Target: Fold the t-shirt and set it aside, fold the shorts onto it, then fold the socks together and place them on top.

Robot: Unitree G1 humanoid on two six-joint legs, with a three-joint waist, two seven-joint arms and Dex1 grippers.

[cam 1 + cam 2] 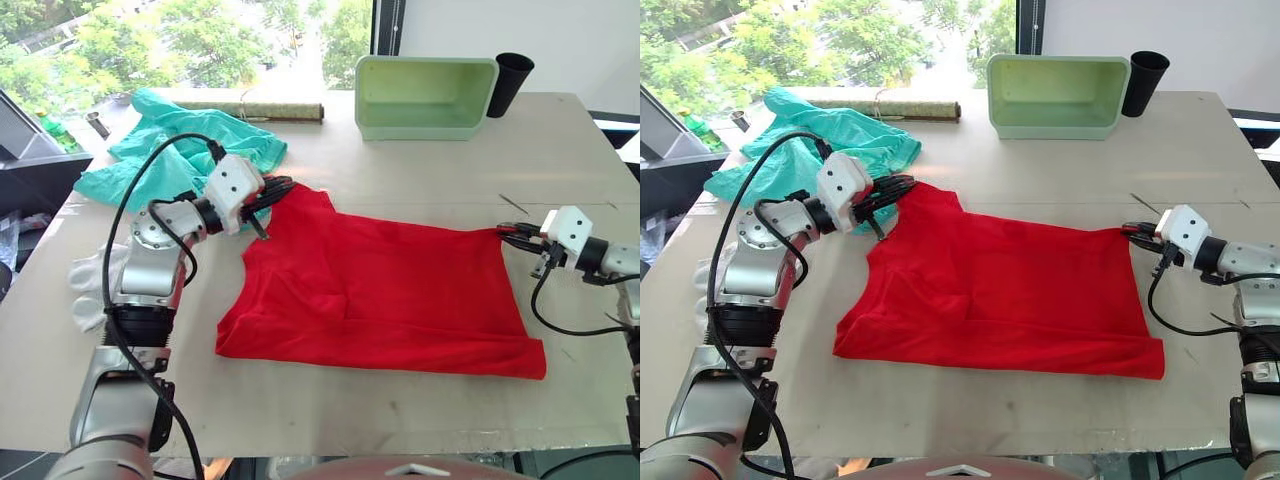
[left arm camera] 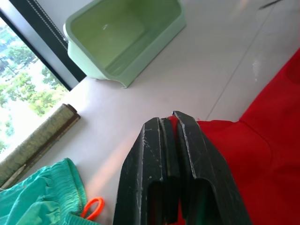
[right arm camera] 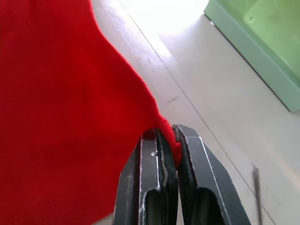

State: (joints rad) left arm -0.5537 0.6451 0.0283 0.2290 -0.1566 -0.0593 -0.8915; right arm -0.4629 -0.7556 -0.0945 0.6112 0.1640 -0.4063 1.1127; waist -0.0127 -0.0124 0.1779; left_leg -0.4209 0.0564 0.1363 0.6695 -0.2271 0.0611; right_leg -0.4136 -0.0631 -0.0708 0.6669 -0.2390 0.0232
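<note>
A: Left gripper clenched on a far corner of the t-shirt, left side. Right gripper clenched on the other far corner.

B: Lie of the shirt?

A: Flat, mid-desk, long axis running gripper to gripper; cloth spreads from both toward the near edge. Judgement: a fold would carry the held edge nearward.

B: Rest?

A: Shorts at far-left corner, socks at left edge. Green bin at far edge, on its side, nothing inside; black cup beside it.
</note>
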